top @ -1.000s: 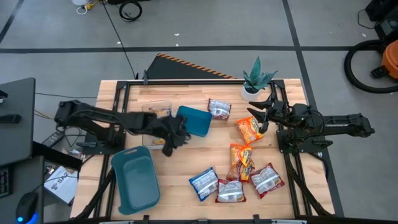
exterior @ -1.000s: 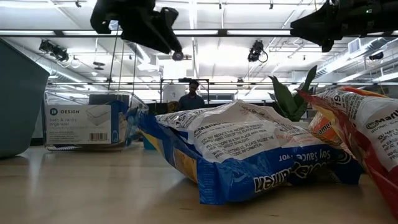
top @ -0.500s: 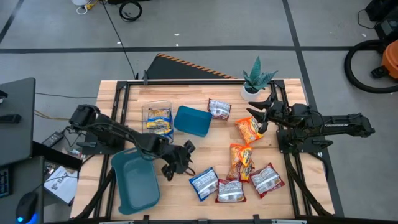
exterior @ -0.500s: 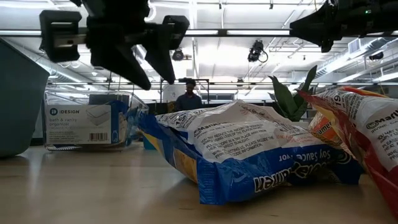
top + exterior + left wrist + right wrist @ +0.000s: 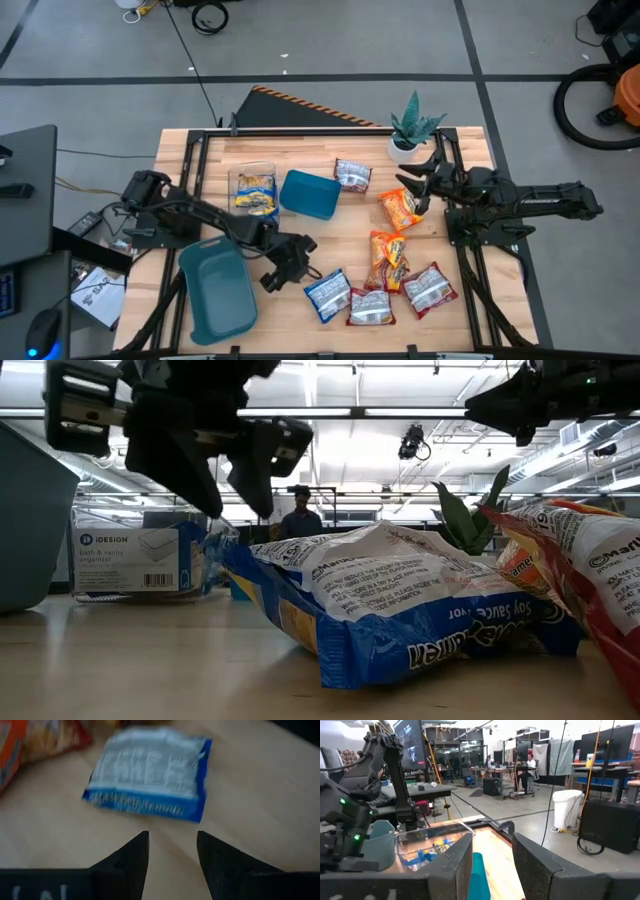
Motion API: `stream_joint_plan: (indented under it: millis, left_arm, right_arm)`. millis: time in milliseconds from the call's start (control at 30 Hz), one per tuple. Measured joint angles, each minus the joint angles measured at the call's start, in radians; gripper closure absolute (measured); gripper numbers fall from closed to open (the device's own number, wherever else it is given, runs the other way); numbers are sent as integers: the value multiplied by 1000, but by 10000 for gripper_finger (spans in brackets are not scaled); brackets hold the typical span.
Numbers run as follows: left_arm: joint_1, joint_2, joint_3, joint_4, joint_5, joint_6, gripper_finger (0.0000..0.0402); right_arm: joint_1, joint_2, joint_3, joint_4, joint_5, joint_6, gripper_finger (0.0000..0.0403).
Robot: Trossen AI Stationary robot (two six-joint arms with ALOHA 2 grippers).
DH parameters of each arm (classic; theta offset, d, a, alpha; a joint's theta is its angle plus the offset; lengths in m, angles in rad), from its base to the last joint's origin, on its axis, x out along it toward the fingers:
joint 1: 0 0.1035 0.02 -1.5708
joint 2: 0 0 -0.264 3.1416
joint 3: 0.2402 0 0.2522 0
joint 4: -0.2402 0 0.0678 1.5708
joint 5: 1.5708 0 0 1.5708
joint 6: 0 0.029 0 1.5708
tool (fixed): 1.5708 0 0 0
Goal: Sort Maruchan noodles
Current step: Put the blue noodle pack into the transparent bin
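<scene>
My left gripper [image 5: 290, 262] hangs open over bare wood, pointing down, just left of a blue-and-white noodle packet [image 5: 327, 293]. In the left wrist view that packet [image 5: 150, 772] lies flat beyond my open gripper [image 5: 172, 850]. Orange packets [image 5: 400, 208] [image 5: 387, 258] and red-and-silver packets [image 5: 352, 174] [image 5: 430, 288] [image 5: 371, 307] lie flat on the table's right half. Yellow-and-blue packets sit in the clear container [image 5: 253, 190]. My right gripper [image 5: 415, 185] waits open above the far orange packet.
Two teal bins stand on the table: one [image 5: 310, 194] beside the clear container, one [image 5: 217, 288] near the near-left corner, close by my left arm. A potted plant [image 5: 412, 125] stands at the far edge. A person shows far off in the room [image 5: 300, 515].
My left gripper has swung from over the teal bin by the clear container toward the table's near edge, coming down close to the blue-and-white packet. The packets and my right arm have kept still.
</scene>
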Motion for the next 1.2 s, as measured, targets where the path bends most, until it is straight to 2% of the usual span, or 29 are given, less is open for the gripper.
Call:
stream_joint_plan:
  millis: [267,633,900,1200]
  left_arm:
    - [-61,0,0,44,-4,31,230]
    - [-106,0,-43,75,-153,183,230]
    - [-108,0,-77,170,-149,230,230]
    - [-114,92,-79,251,-136,314,230]
  right_arm:
    - [0,37,-5,5,-33,137,259]
    - [0,85,-6,4,-35,230,259]
    - [0,86,-6,4,-81,231,259]
    - [1,91,-7,3,-143,232,259]
